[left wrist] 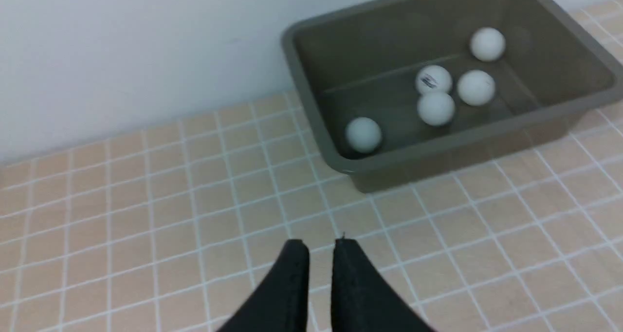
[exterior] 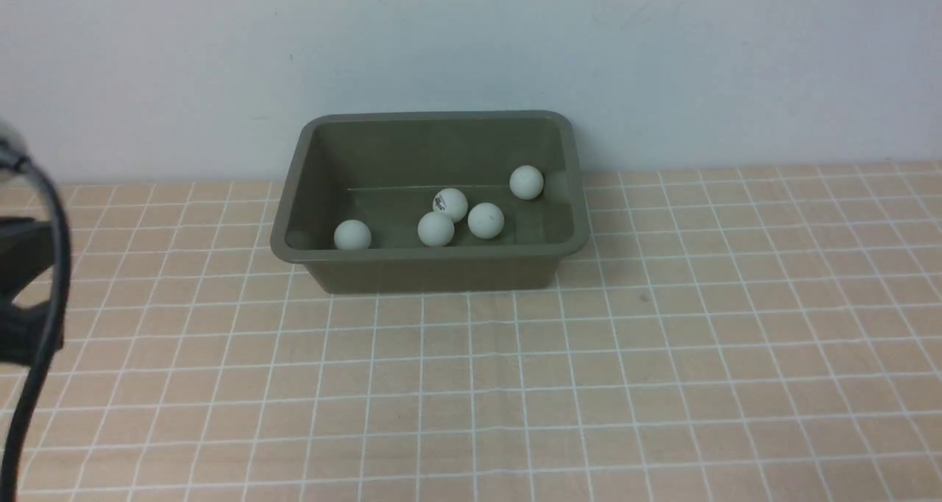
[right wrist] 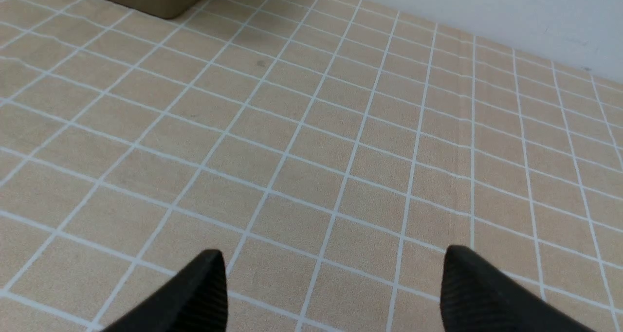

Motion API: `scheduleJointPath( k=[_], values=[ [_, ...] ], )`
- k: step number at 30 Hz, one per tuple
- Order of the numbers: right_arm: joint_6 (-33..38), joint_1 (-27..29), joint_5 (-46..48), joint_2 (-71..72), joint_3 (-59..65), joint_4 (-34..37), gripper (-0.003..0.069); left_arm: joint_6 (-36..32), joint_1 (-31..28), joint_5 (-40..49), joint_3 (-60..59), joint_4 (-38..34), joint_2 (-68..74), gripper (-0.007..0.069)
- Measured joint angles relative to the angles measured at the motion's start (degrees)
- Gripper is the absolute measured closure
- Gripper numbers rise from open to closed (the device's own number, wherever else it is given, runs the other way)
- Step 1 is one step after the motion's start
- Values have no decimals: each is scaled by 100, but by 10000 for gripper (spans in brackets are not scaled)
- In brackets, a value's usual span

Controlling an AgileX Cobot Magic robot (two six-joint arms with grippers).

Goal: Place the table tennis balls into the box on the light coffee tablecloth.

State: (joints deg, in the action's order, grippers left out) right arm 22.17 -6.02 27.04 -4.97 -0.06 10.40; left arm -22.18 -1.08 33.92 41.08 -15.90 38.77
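Nearest the robot, the left hand [left wrist: 321, 247] is seen in its wrist view with its two dark fingers [left wrist: 292, 283] drawn almost together, only a thin gap left between them and nothing held; it hangs above bare cloth, well short of the box. The right hand [right wrist: 336, 268] is shown in its own wrist view with its fingers [right wrist: 204, 288] spread wide and nothing between them, over the cloth off to the box's right. A dark cable and part of the left arm [exterior: 29, 296] are seen at the left edge of the front view. The light coffee tablecloth [exterior: 662, 384], tan with a grid of thin white lines, is spread across the table. Farther back, close to the pale wall [exterior: 471, 46], the box [exterior: 434, 270] is set upright on the cloth, its open top facing up and its long axis running left to right, parallel to the wall. All five table tennis balls [exterior: 436, 229] are found inside it: one near the front left corner, three clustered around the middle, one of them with a dark logo, and one toward the back right.
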Motion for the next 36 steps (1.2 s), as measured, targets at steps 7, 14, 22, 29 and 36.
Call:
scheduleJointPath(
  k=[7,14,22,29,36],
  values=[
    [0,0,4,0,0,0,125,-66,-320,-1227,-1959,0,-1689,600],
    [0,0,4,0,0,0,125,-60,-320,-1509,-2925,-27,-2728,600],
    [0,0,4,0,0,0,125,-86,-320,-1476,-2964,-21,-3058,600],
    [0,0,4,0,0,0,125,-38,-304,-1491,-3229,85,-3134,600],
    [0,0,4,0,0,0,125,1478,-304,-1479,-4003,1275,-3657,600]
  ],
)
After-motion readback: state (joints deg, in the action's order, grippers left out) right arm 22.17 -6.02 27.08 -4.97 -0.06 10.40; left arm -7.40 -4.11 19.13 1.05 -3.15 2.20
